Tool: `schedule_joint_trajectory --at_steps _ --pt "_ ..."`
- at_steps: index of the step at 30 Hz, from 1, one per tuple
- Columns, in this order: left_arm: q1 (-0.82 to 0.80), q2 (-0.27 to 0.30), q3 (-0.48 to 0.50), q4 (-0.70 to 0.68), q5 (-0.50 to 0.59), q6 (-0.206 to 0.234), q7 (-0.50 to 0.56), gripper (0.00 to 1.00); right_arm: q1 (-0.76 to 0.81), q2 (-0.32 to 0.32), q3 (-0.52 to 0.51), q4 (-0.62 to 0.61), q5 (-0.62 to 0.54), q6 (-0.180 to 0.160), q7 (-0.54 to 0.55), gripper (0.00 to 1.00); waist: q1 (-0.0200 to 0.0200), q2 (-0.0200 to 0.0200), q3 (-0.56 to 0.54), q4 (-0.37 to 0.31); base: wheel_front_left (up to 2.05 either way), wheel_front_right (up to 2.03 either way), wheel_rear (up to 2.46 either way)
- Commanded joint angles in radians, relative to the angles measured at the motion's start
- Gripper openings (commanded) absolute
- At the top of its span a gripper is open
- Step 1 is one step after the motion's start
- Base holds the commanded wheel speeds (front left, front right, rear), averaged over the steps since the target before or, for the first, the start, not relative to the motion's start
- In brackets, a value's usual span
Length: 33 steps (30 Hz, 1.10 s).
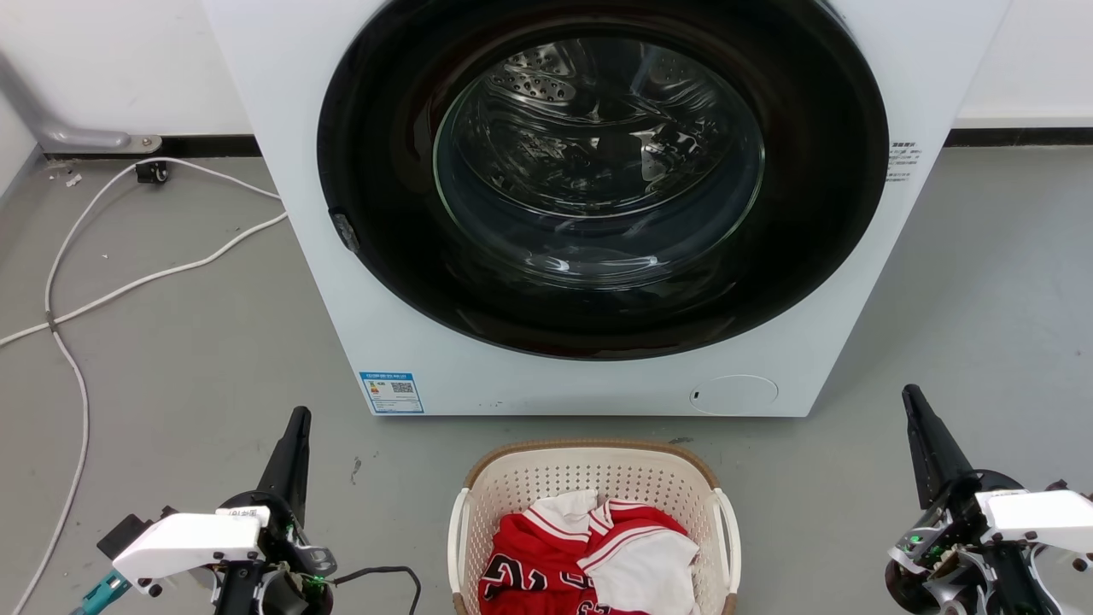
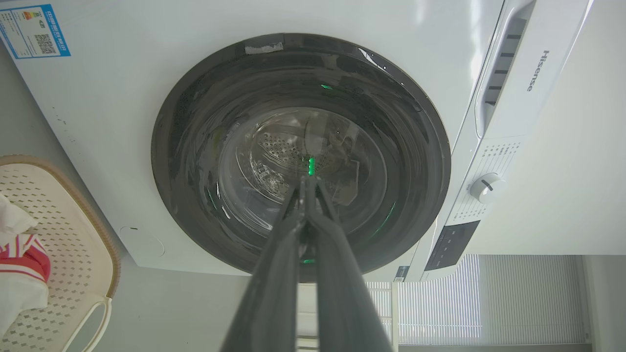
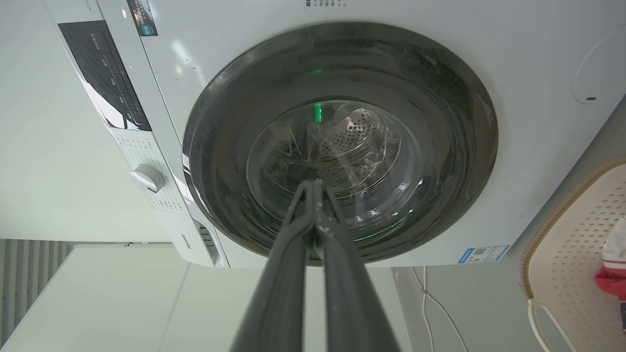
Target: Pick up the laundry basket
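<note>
Closed right hand [image 3: 315, 183] facing washer door [image 3: 440, 146].

Bare laundry corner, closer to a test room than a home: a white front-loading washer [image 1: 598, 213] stands at 12 o'clock on a grey floor [image 1: 188, 367], against a plain white wall [image 1: 128, 60] with a dark skirting strip [image 1: 213, 145]. Loose white cables [image 1: 154, 278] trail at 9 o'clock. At 6 o'clock, a laundry basket [image 1: 589, 478] holds red-and-white clothes [image 1: 546, 555]. Slatted blinds [image 2: 440, 298] show in the left wrist view.
</note>
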Motion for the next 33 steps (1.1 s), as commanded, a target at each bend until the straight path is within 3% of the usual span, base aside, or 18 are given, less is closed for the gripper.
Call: schedule_joint_trajectory --at_steps 1,2,3,13,33 --pt "-0.011 0.000 0.003 0.001 0.004 -0.002 0.003 0.00 -0.011 0.004 -0.002 0.001 -0.002 0.000 0.004 0.00 0.0000 -0.0001 0.000 0.000 0.00 0.00 0.00" --pt "-0.011 -0.001 0.003 0.001 0.004 -0.002 0.003 0.00 -0.011 0.004 -0.002 0.001 -0.002 0.000 0.004 0.00 0.0000 -0.0001 0.000 0.000 0.00 0.00 0.00" --pt "0.000 0.000 0.000 0.000 0.000 0.000 0.000 1.00 0.000 0.000 0.000 0.000 0.000 0.000 0.000 1.00 0.0000 -0.0001 0.000 0.000 0.00 0.00 0.00" --pt "0.031 -0.007 -0.006 0.009 0.054 0.000 -0.034 1.00 0.031 0.003 0.013 0.018 -0.051 0.000 -0.035 1.00 0.0000 -0.0001 0.001 0.000 0.00 0.00 0.00" --pt "0.039 -0.007 -0.047 -0.102 0.476 0.053 -0.122 1.00 0.043 0.004 0.043 -0.108 -0.550 0.000 -0.123 1.00 0.0000 -0.0001 0.013 -0.001 0.00 0.00 0.00"
